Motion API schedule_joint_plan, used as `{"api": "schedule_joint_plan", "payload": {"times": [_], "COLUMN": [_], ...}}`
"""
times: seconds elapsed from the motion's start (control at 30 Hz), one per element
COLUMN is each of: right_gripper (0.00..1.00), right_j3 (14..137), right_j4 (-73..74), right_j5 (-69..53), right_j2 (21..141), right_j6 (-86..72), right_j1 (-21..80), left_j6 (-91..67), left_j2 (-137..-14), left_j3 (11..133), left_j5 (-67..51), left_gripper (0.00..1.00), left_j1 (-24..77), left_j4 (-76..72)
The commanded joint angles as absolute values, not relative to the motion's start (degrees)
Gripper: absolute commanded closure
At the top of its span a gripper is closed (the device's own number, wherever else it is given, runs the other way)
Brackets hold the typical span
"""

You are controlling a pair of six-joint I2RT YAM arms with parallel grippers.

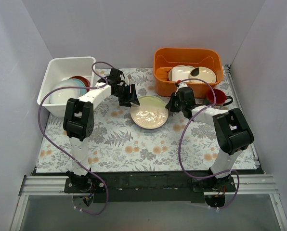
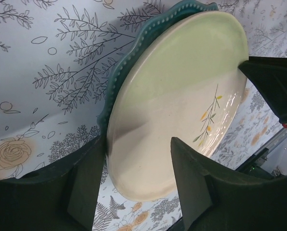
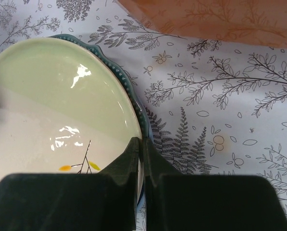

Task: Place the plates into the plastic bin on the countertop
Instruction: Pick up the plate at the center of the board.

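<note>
The cream-green plate with a leaf sprig (image 1: 149, 111) lies on a teal-blue plate (image 2: 126, 60) in the middle of the countertop (image 1: 134, 144). My right gripper (image 1: 174, 104) is at its right rim; in the right wrist view the gripper (image 3: 140, 144) is shut on the cream-green plate's rim (image 3: 61, 96), with the teal rim (image 3: 93, 48) just outside. My left gripper (image 1: 130, 97) is at the plate's left rim, open (image 2: 138, 178), with the plate's edge (image 2: 177, 96) between its fingers. The white plastic bin (image 1: 61, 65) at the back left holds a pale plate (image 1: 66, 92) and a red-brown one (image 1: 81, 80).
An orange tub (image 1: 189, 54) with cream rectangular dishes (image 1: 191, 73) stands at the back right, its wall showing in the right wrist view (image 3: 220, 19). A red mug (image 1: 215, 97) sits just right of my right gripper. White walls enclose the table on three sides.
</note>
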State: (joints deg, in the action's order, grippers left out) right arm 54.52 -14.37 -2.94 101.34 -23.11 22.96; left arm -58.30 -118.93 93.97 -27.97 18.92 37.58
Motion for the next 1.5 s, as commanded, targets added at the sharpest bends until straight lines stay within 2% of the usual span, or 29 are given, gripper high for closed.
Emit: {"api": "schedule_joint_plan", "payload": {"times": [0.0, 0.87, 1.07, 1.47], "right_gripper": [0.99, 0.99, 0.99, 0.99], "right_j3": [52.56, 50.1, 47.81, 47.2], "right_j4": [-8.79, -14.59, -18.89, -20.3], "right_j5": [-1.32, -4.04, -6.15, -6.5], "right_j2": [103.27, 97.91, 96.59, 97.47], "right_j6": [-21.09, -19.6, -19.6, -19.86], "right_j1": [22.67, 25.4, 25.66, 25.75], "left_j6": [-60.47, -61.35, -63.01, -74.09], "left_j2": [-113.55, -116.98, -115.76, -110.13], "left_j3": [93.43, 92.2, 90.71, 79.9], "left_j5": [-40.86, -38.41, -43.94, -57.82], "left_gripper": [0.47, 0.46, 0.47, 0.5], "left_j1": [20.04, 23.73, 23.91, 23.91], "left_j4": [32.35, 30.67, 26.81, 4.84]}}
